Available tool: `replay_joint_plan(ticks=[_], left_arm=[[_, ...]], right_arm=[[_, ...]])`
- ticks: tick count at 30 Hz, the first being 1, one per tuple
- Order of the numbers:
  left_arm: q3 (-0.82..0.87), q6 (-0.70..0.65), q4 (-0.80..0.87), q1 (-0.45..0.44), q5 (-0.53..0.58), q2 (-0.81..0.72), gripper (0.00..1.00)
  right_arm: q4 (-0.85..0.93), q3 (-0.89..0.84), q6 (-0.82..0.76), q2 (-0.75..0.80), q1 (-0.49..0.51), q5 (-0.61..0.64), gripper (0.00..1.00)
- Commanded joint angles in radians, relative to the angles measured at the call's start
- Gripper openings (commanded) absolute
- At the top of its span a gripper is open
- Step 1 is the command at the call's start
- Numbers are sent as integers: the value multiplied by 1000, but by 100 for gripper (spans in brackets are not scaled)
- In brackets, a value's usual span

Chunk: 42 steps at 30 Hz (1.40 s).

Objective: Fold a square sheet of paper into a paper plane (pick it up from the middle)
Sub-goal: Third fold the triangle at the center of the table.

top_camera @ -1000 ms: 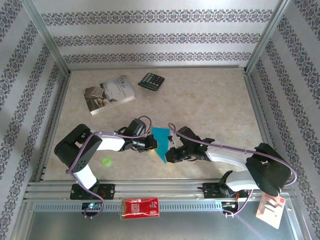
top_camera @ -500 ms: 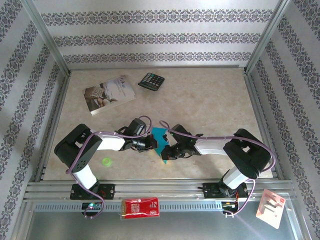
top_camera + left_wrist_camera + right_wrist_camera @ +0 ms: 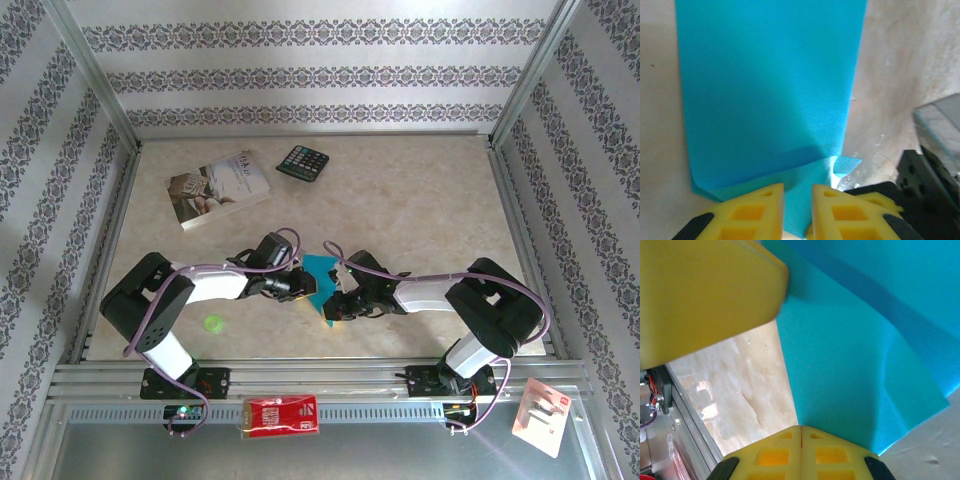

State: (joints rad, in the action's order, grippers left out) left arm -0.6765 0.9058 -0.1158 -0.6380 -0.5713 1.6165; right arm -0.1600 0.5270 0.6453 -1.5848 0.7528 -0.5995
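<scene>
— Two claws are crowding one small blue thing. Why so close?

— Both are working the same fold, I judge. The right claw [image 3: 801, 440] is clamping fully closed, its fingers pressed together, and an edge of the square sheet of paper [image 3: 770, 85] is running straight into the seam between them. It is probably anchoring that side so the sheet is not sliding on the counter [image 3: 755, 385].

— And the left claw [image 3: 798, 197]?

— Its fingers [image 3: 765, 210] are standing a narrow slit apart, with blue showing in the slit. The sheet is spreading out ahead of it, and a turned-over flap is lying just in front of the fingertips. It may be pressing a crease down or gripping a doubled layer; I cannot tell which.

— So where is the paper sitting?

— Between the two claws, reaching both, and seemingly bending up rather than lying flat, going by the shadow band crossing it.

— What is getting lost?

— Plenty. In the top external view the arms are covering much of the sheet, so its outline is proving hard to read. A blurred yellow block [image 3: 700, 295] is looming at the right claw's upper left, likely the other claw's finger, too close to focus. How far the folding is getting along, these views are not showing.
</scene>
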Motion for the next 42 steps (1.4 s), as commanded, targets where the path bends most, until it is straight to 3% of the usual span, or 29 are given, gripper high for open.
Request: replay_joint_plan(ticks=[1,6,11,15,26,42], left_arm=[[21,62,15,-24,11,-59,21],[69,132,-60,-66,7,-49,7],[60,165,-143,-90,-30,27,2],[53,170,-168,-98,-34,64,1],[62,98,-34,-70,68,60,1],[29,4,9,57,28,88,1]], right_arm=[[84,-48,1,-53,1,59,0],[88,-45,-6,-55,-6,58,0],[91,-40,-10,-61,-9,58,0],[97,-41,-13,-63,-10,61,0],[180,-45,-36,-67,-10,66,0],[209,-50,-44,-96,-12,68,0]])
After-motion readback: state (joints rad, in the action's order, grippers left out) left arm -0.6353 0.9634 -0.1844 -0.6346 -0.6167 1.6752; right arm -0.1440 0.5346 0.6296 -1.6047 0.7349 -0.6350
